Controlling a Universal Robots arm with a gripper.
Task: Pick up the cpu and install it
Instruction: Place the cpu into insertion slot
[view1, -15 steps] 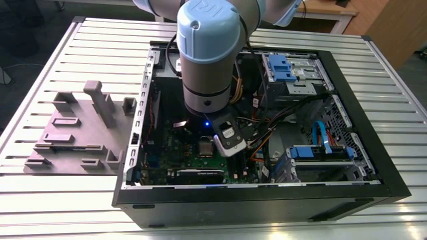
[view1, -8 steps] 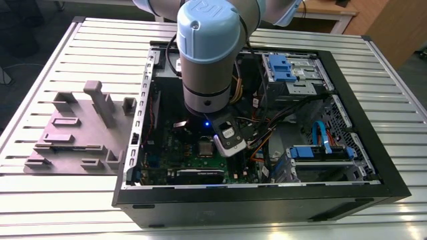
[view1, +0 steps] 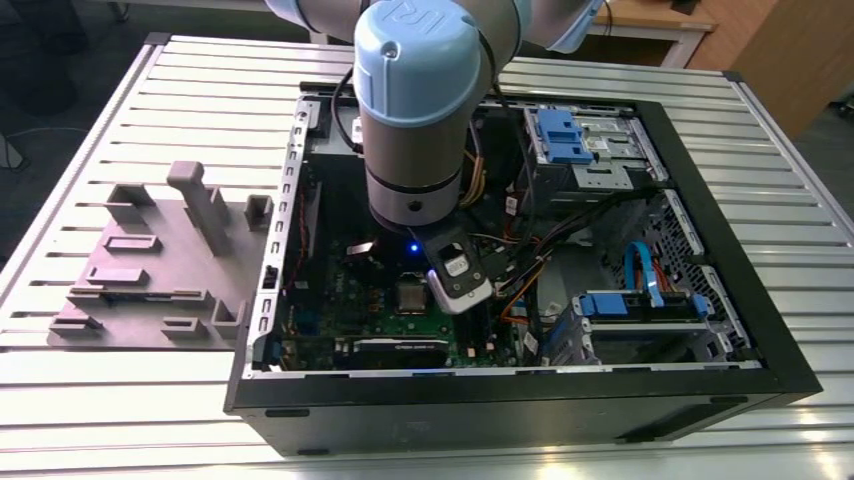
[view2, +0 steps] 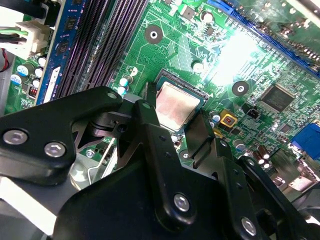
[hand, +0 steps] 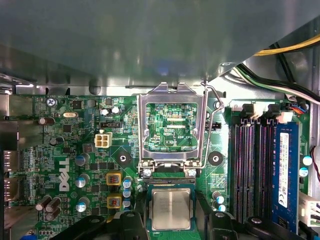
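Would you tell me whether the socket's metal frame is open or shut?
Open: in the first wrist view the metal frame is swung back, and the cpu lies uncovered.

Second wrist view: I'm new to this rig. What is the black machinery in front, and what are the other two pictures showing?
That black linkage is the robot's gripper, seen by a camera riding near its wrist. It straddles the small silvery square cpu, which lies on the green motherboard. The first wrist view shows the same chip beside a silver metal frame. The exterior view shows the pale-blue robot arm reaching into an open black computer case on a slatted metal table, with grey plastic blocks on that view's left.
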